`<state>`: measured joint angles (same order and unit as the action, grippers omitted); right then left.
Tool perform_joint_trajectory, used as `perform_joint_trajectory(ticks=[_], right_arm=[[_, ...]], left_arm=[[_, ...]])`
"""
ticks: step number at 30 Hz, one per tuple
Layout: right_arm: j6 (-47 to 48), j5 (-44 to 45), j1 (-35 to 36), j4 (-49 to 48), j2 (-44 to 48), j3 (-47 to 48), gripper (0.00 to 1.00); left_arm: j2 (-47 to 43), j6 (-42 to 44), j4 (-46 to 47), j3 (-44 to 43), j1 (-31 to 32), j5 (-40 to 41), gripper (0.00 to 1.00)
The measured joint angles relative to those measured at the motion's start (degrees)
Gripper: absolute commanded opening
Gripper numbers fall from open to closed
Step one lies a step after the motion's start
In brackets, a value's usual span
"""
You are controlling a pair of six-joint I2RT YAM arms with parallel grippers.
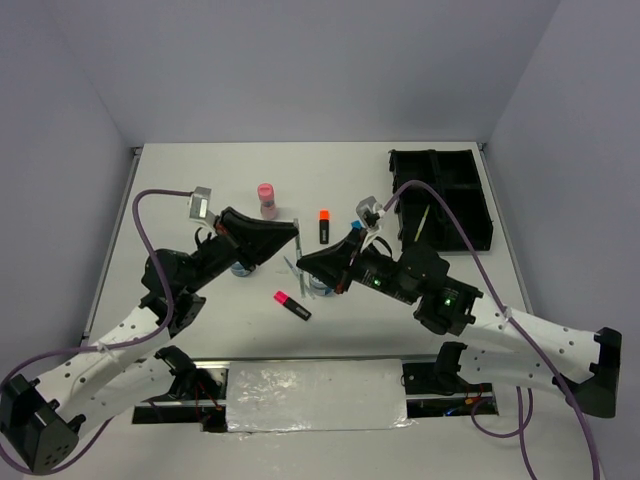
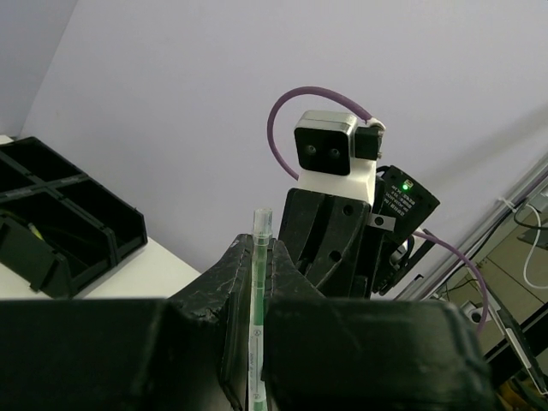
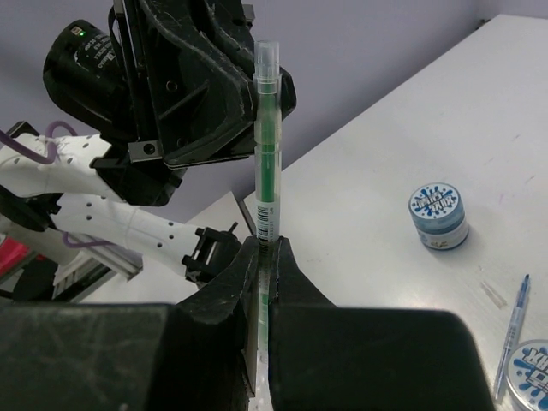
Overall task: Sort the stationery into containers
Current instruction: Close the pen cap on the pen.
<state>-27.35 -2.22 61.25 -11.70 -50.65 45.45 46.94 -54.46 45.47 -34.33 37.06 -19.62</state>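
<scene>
A thin green pen (image 1: 299, 256) with a clear cap is held above the table between both grippers. My left gripper (image 1: 294, 232) is shut on its upper part, and the pen stands between the jaws in the left wrist view (image 2: 259, 282). My right gripper (image 1: 304, 263) is shut on its lower part, and the pen (image 3: 266, 137) rises from the jaws (image 3: 265, 246) in the right wrist view. The black organiser tray (image 1: 440, 200) sits at the far right. On the table lie a pink bottle (image 1: 266, 199), an orange-capped highlighter (image 1: 324, 225) and a pink-capped highlighter (image 1: 292, 305).
Two blue-white tubs show in the right wrist view (image 3: 437, 216) (image 3: 527, 368), with a thin blue pen (image 3: 512, 334) beside them. In the top view one tub (image 1: 240, 268) sits partly under the left arm. The tray's compartments also show in the left wrist view (image 2: 60, 223).
</scene>
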Motion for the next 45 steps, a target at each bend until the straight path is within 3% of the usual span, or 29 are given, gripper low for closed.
perform_joint_trajectory(ticks=[3,5,6,8,9,12,16,18,20,22,24,25,27,29,33,34,35,37,38,40,41,45], right_arm=[[1.4,0.2,0.0,0.2,-1.2,1.2,0.0],[2.4,0.5,0.0,0.3,-2.0,2.1,0.0],[3.1,0.7,0.0,0.3,-2.3,2.5,0.0],[4.5,0.9,0.0,0.7,-2.9,3.4,0.0],[5.3,0.9,0.0,1.1,-3.3,4.1,0.0],[7.7,0.8,0.0,0.3,-4.5,6.3,0.0],[9.0,0.3,0.0,-0.9,-4.3,6.8,0.0],[9.2,0.3,0.0,-0.9,-4.3,6.8,0.0],[9.3,0.3,-0.2,-0.7,-4.3,6.8,0.0],[9.2,0.3,-0.2,-1.0,-4.3,6.7,0.0],[9.2,0.4,-0.2,-1.1,-4.3,6.7,0.0],[9.2,0.3,-0.3,-1.1,-4.3,6.7,0.01],[9.0,0.2,-0.4,-1.1,-4.3,6.7,0.29],[9.0,-1.0,-0.5,-1.0,-4.3,6.7,0.47],[9.4,-5.2,-0.3,-0.6,-5.3,6.7,0.45],[9.4,-6.1,-0.3,-0.5,-5.9,6.7,0.4],[9.5,-6.7,-0.3,-0.5,-6.4,6.7,0.22],[9.5,-7.7,-0.3,-0.5,-7.3,6.8,0.07],[9.3,-7.7,-0.3,-0.6,-7.6,6.8,0.0],[9.0,-7.9,-0.3,-0.4,-7.6,7.0,0.0],[9.0,-7.9,-0.3,-0.3,-7.6,7.0,0.0],[9.3,-7.4,-0.3,0.5,-7.6,7.1,0.0]], left_arm=[[-0.2,0.0,0.0,0.0,0.1,0.4,0.0],[-0.3,0.1,0.2,0.0,0.1,1.1,0.06],[-0.3,0.2,0.2,0.0,0.1,1.6,0.18],[-0.6,0.5,-0.3,-0.3,0.1,2.3,0.31],[-0.7,0.8,-1.0,-0.7,0.1,2.7,0.44],[-0.9,3.1,-6.6,-3.0,0.5,2.2,0.55],[-1.0,5.9,-12.8,-5.8,0.9,2.2,0.5],[-1.2,6.8,-14.6,-6.9,0.9,2.1,0.31],[-1.2,7.9,-15.6,-8.1,1.2,1.6,0.28],[-1.2,8.3,-16.4,-8.8,1.3,1.4,0.1],[-1.0,9.6,-17.0,-9.3,1.3,1.2,0.0],[-0.8,9.9,-17.2,-9.5,1.3,1.1,0.0],[-0.4,10.7,-17.2,-9.8,1.3,0.5,0.0],[-0.1,10.8,-16.8,-9.9,1.3,-0.7,0.0],[0.3,10.7,-14.1,-9.9,1.2,-3.4,0.0],[0.4,10.7,-13.0,-9.9,1.2,-4.3,0.0],[0.4,10.7,-12.1,-9.9,1.2,-5.0,0.0],[0.4,11.0,-11.0,-9.9,1.2,-5.8,0.0],[0.4,11.0,-10.8,-9.8,1.1,-6.3,0.07],[0.5,11.1,-10.7,-9.8,1.0,-6.3,0.31],[0.5,11.5,-10.8,-9.9,1.0,-6.3,0.66],[0.7,13.7,-15.1,-11.2,1.1,-5.0,0.88]])
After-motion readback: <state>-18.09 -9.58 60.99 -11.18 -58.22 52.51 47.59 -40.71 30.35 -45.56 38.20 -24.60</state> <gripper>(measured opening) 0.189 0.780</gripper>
